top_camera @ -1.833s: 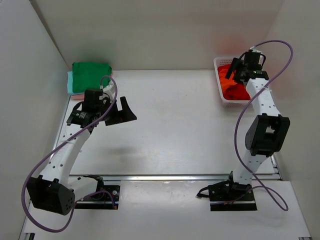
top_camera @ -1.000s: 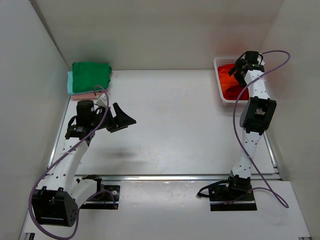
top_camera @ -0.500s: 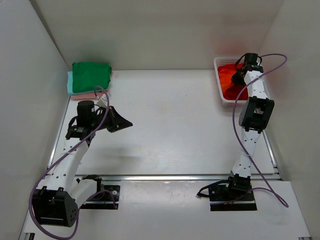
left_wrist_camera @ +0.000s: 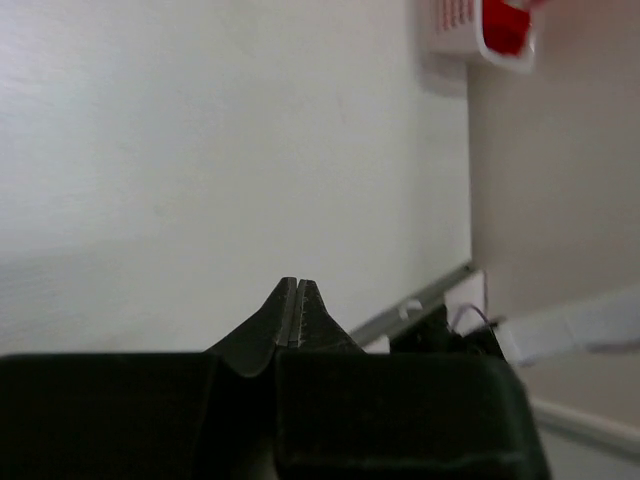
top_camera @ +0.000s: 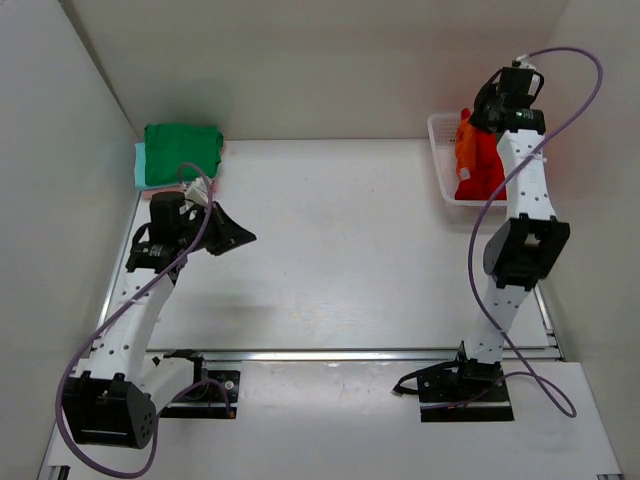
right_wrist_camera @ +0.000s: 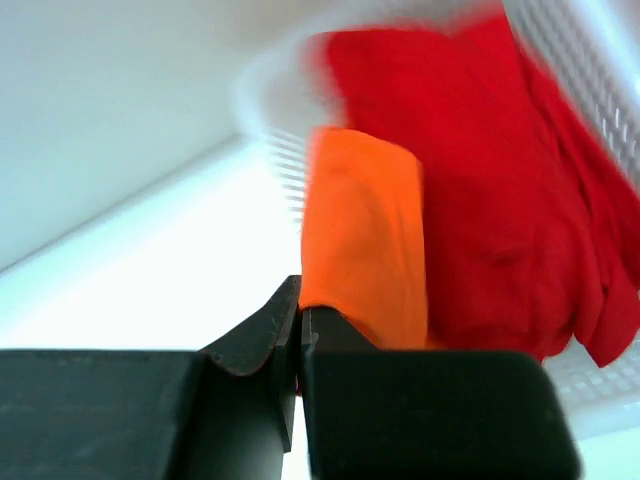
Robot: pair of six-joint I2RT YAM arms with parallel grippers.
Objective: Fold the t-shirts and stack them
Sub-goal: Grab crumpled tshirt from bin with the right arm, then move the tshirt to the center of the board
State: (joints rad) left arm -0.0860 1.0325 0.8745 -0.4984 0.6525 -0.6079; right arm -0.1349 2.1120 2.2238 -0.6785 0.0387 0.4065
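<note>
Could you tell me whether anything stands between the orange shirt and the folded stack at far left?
Only the basket, by its table-side wall: the orange shirt, pinched in the right gripper, hangs above it. Beyond that, nothing visible lies on the table up to the stack; the shut left gripper sits off that line.

My worktop (top_camera: 360, 240) lies open through mid-frame; the basket (top_camera: 440, 168) blocks the upper right corner; stacked t-shirts (top_camera: 180, 150) fill the upper left.

Soft, matt cloth is shown in the orange shirt (right_wrist_camera: 365, 230) and red shirt (right_wrist_camera: 500, 200); the basket (right_wrist_camera: 590, 70) is moulded in white plastic mesh, the table (top_camera: 350, 250) finished smooth and matt.
</note>
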